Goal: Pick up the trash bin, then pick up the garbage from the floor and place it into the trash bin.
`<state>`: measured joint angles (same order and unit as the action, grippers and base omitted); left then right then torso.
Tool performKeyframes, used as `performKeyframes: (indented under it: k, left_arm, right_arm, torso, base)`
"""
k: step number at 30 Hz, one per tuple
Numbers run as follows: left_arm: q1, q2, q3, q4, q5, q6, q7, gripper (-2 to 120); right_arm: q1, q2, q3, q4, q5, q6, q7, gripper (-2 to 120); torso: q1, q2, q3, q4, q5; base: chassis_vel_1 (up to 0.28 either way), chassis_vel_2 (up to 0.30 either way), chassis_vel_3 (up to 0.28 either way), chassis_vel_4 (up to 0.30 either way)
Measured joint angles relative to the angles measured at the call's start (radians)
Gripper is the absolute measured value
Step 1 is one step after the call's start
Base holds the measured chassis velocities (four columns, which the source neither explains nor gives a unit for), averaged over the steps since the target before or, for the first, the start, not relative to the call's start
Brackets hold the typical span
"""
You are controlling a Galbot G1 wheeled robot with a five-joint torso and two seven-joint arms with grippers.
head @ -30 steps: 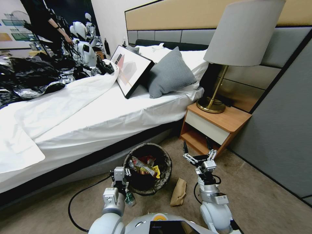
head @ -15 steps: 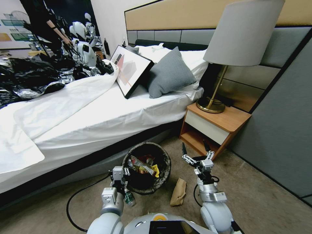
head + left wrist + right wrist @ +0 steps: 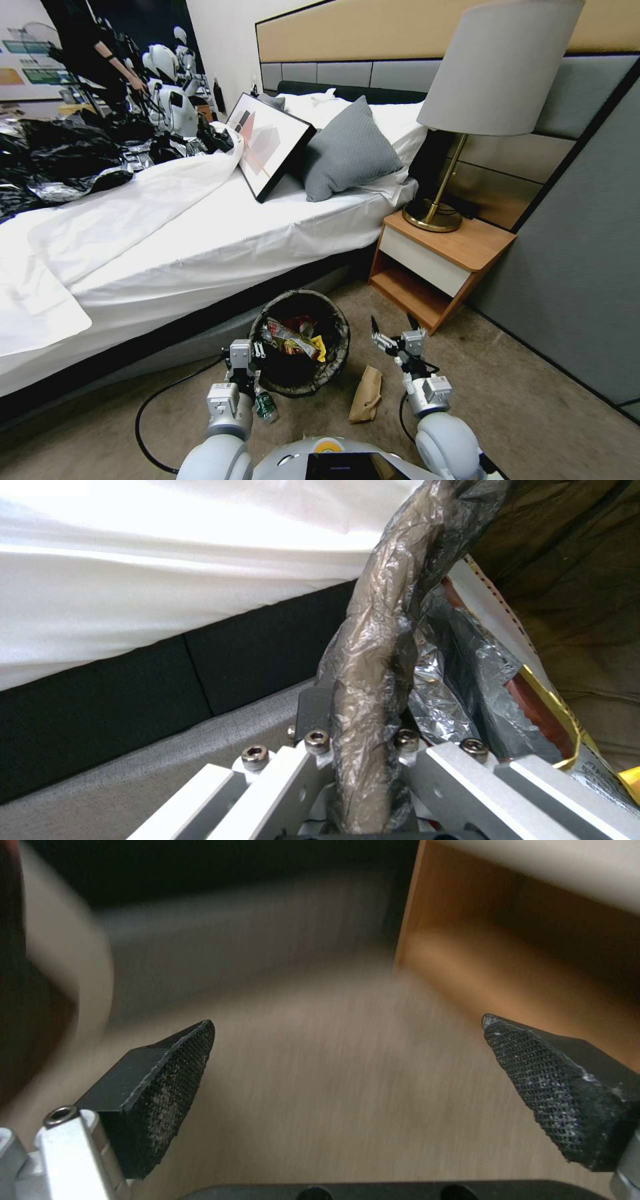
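Observation:
The trash bin [image 3: 261,320], a round bucket lined with a dark bag, is tilted beside the bed and holds red and yellow wrappers [image 3: 293,340]. My left gripper [image 3: 244,372] is shut on its left rim; the left wrist view shows the bagged rim [image 3: 380,645] pinched between the fingers. A brown paper bag [image 3: 367,393] lies on the floor [image 3: 520,400] to the bin's right. A small green-labelled bottle [image 3: 265,405] lies by my left wrist. My right gripper [image 3: 393,328] hovers open just beyond the paper bag, its black pads [image 3: 160,1090] wide apart over the carpet.
The bed [image 3: 200,247] runs along the left and behind the bin. A wooden nightstand [image 3: 440,260] with a lamp [image 3: 497,73] stands close ahead of the right gripper. A grey wall panel [image 3: 587,267] closes the right side. A black cable [image 3: 143,413] loops on the carpet at left.
My right gripper has drawn back toward me and dropped lower, away from the nightstand, staying open. The left gripper and bin have shifted slightly left.

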<state>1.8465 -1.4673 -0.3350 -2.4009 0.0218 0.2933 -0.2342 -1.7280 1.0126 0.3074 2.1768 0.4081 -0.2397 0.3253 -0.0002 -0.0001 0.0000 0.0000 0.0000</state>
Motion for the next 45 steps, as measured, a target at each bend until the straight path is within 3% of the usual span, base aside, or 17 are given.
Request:
performKeyframes:
  k: [9,14,31,45]
  left_arm:
    - [0.003,-0.006,0.007,0.002,0.005,-0.005,-0.002,0]
    - [0.003,-0.005,0.01,0.001,0.006,-0.005,-0.003,0]
    - [0.002,-0.002,0.001,0.002,0.005,-0.005,-0.005,0]
    - [0.005,-0.003,-0.001,0.007,0.005,-0.005,-0.005,0]
  right_arm:
    - [-0.044,-0.062,-0.014,-0.016,0.139,-0.163,0.027,100]
    - [-0.054,-0.08,-0.012,-0.058,0.153,-0.216,-0.044,100]
    - [0.07,-0.012,-0.076,-0.273,0.143,-0.237,-0.133,100]
    - [0.176,0.074,-0.093,-0.401,0.11,-0.171,-0.191,100]
  torso:
    - [0.0,0.0,0.0,0.0,0.0001]
    - [0.0,0.0,0.0,0.0,-0.0001]
    - [0.0,0.0,0.0,0.0,0.0]
    - [0.0,0.0,0.0,-0.0001,-0.0002]
  base:
    - [0.0,0.0,0.0,0.0]
    - [0.0,0.0,0.0,0.0]
    - [0.0,0.0,0.0,0.0]
    - [0.0,0.0,0.0,0.0]
